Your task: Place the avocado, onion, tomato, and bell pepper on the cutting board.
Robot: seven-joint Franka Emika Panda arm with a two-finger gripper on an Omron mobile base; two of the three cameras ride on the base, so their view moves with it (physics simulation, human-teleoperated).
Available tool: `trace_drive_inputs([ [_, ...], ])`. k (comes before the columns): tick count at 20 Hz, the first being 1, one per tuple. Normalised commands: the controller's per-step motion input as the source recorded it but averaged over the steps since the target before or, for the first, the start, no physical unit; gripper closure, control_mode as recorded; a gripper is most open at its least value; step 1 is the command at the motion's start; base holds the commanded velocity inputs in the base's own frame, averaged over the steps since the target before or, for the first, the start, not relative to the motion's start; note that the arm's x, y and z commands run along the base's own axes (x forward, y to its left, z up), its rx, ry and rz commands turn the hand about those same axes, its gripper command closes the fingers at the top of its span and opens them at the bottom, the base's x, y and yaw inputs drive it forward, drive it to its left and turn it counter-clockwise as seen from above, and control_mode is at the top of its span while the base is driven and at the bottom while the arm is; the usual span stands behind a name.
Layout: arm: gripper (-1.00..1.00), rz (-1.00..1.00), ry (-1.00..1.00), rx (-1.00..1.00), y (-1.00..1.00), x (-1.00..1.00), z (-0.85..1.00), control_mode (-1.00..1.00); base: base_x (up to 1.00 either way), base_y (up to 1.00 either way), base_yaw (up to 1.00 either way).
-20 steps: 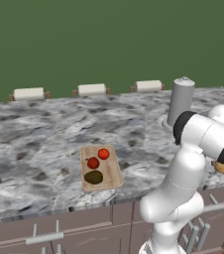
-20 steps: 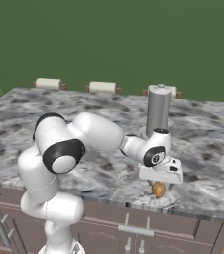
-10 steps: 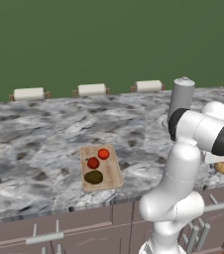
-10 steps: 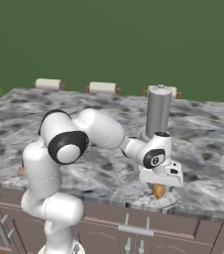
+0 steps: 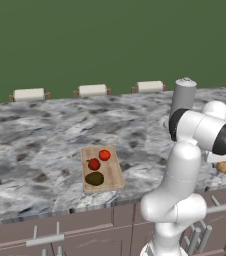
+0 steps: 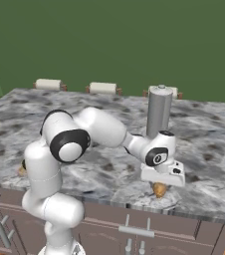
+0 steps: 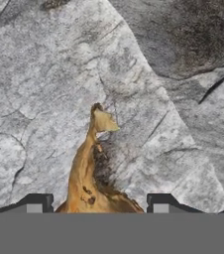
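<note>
The end effector (image 7: 100, 206) sits low over the onion (image 7: 91, 173), one finger on each side, closing in; a firm hold I cannot tell. The onion rests on the worktop (image 6: 104, 172), well apart from the cutting board (image 5: 101, 169). It looks small, light, hard and slippery-skinned. Pinch the round middle, not the thin tip.

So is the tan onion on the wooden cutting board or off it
Off it. The tan, pointed onion sits on the grey marble counter under the gripper, far from the light wooden cutting board.

Light: even, soft, bright.
Shadows: faint on the grey marbled stone counter (image 5: 45, 150).
Sharpness: base views crisp; hand view's close-up texture smeared.
</note>
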Motion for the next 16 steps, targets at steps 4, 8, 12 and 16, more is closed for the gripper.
trace_drive_inputs([
  [4, 1.0, 0.0, 0.0, 0.08, 0.01, 0.0, 0.38, -1.0, 0.0, 0.0, 0.0],
  [8, 1.0, 0.0, 0.0, 0.07, 0.17, 0.0, 0.57, -1.0, 0.0, 0.0, 0.0],
  [12, 1.0, 0.02, 0.0, 0.04, 0.53, -0.01, 0.44, -1.0, 0.0, 0.0, 0.0],
  [16, 1.0, 0.07, 0.0, 0.01, 0.6, -0.06, 0.32, -1.0, 0.0, 0.0, 0.0],
])
